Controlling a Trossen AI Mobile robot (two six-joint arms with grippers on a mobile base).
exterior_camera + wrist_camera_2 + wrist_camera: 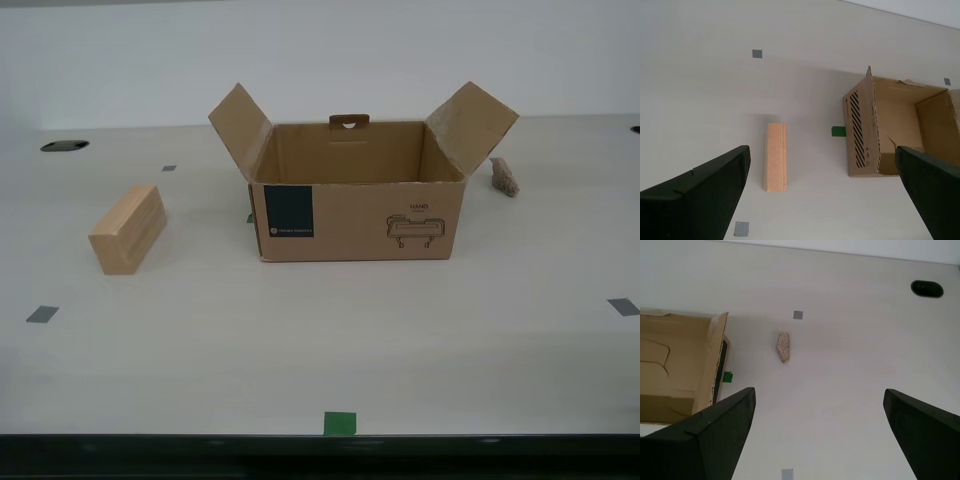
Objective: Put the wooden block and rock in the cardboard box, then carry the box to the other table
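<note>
Resting on the pale tabletop (330, 340), the cardboard box (355, 215) is shown open at centre. The wooden block (128, 229) lies at its 9 o'clock, the rock (504, 177) at 2 o'clock. Both end effectors, first (817, 432) and second (822, 187), are spread and empty.

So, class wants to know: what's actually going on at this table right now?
Nothing is being held yet. The cardboard box sits open on the plain white table, and no object shows inside it. The wooden block lies apart from it toward the exterior view's left, and the rock lies just past its flap on the exterior view's right. My second gripper hovers open above the block; my first gripper hovers open above the rock. Neither touches anything.
</note>
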